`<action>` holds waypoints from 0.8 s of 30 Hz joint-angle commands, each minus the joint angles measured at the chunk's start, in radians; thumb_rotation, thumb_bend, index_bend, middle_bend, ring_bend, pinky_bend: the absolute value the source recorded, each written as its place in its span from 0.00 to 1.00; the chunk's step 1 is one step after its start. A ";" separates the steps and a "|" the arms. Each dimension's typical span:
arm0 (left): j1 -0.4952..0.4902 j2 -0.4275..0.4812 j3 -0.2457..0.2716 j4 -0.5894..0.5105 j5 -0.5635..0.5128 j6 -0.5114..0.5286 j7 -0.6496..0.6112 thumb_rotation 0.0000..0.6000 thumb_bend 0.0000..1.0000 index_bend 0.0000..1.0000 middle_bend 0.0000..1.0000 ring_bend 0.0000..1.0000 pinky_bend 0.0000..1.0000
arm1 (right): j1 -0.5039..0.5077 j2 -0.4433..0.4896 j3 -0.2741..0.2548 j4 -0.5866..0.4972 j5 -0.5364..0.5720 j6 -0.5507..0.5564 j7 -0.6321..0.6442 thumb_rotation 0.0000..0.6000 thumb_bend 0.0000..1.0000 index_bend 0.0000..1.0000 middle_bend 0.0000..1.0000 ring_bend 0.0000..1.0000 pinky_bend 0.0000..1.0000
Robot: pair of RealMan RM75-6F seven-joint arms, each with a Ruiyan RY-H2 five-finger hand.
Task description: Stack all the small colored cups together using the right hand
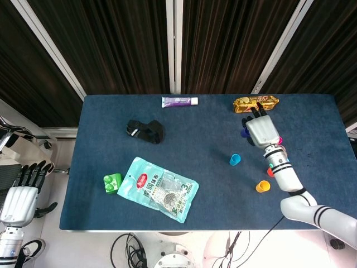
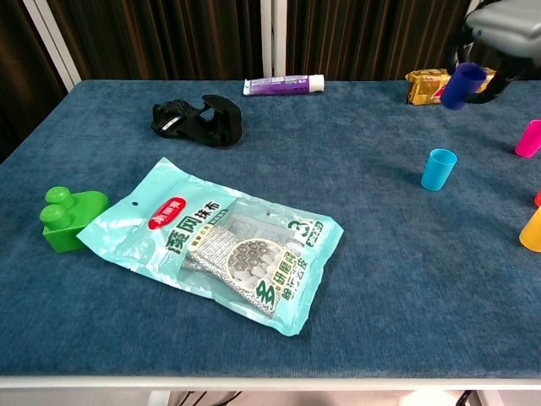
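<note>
My right hand (image 1: 262,131) grips a dark purple cup (image 2: 461,85), held tilted in the air above the blue table (image 2: 355,254); the cup's edge shows by the fingers (image 1: 244,132). In the chest view only part of the right hand (image 2: 500,27) shows at the top right. A cyan cup (image 1: 235,159) (image 2: 439,169) stands upright, to the left of the hand and nearer the front edge. A pink cup (image 2: 530,138) stands at the right, an orange cup (image 1: 262,186) (image 2: 531,230) stands nearer the front, and a red cup (image 1: 270,172) peeks from behind my forearm. My left hand (image 1: 22,190) hangs open off the table's left side.
A gold snack packet (image 1: 255,103) lies just behind the right hand. A purple toothpaste tube (image 1: 179,101) is at the back edge, a black strap (image 1: 146,131) left of centre, a green block (image 1: 112,182) and a teal pouch (image 1: 162,188) at the front left.
</note>
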 commanded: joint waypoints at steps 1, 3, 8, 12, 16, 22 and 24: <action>0.003 -0.004 0.002 0.004 0.006 0.007 0.000 1.00 0.06 0.04 0.00 0.00 0.00 | -0.081 0.185 -0.010 -0.189 -0.028 0.067 0.014 1.00 0.23 0.57 0.50 0.14 0.00; 0.004 -0.008 0.003 0.006 0.008 0.008 0.002 1.00 0.06 0.04 0.00 0.00 0.00 | -0.107 0.249 -0.035 -0.247 -0.050 0.065 0.025 1.00 0.23 0.57 0.50 0.14 0.00; 0.002 -0.012 0.004 0.010 0.025 0.014 0.001 1.00 0.06 0.04 0.00 0.00 0.00 | -0.158 0.333 -0.102 -0.329 -0.111 0.059 0.042 1.00 0.22 0.57 0.50 0.14 0.00; 0.004 -0.010 0.006 0.007 0.032 0.019 0.003 1.00 0.06 0.04 0.00 0.00 0.00 | -0.188 0.350 -0.142 -0.351 -0.139 0.059 0.029 1.00 0.22 0.57 0.51 0.14 0.00; 0.008 -0.006 0.010 0.004 0.032 0.019 0.005 1.00 0.06 0.04 0.00 0.00 0.00 | -0.209 0.330 -0.167 -0.343 -0.145 0.059 0.006 1.00 0.22 0.57 0.51 0.14 0.00; 0.012 -0.005 0.015 0.001 0.038 0.024 0.008 1.00 0.06 0.04 0.00 0.00 0.00 | -0.220 0.297 -0.175 -0.309 -0.121 0.037 -0.017 1.00 0.22 0.57 0.51 0.14 0.00; 0.013 -0.005 0.016 0.000 0.043 0.026 0.009 1.00 0.06 0.04 0.00 0.00 0.00 | -0.220 0.292 -0.177 -0.297 -0.119 0.032 -0.028 1.00 0.22 0.57 0.50 0.14 0.00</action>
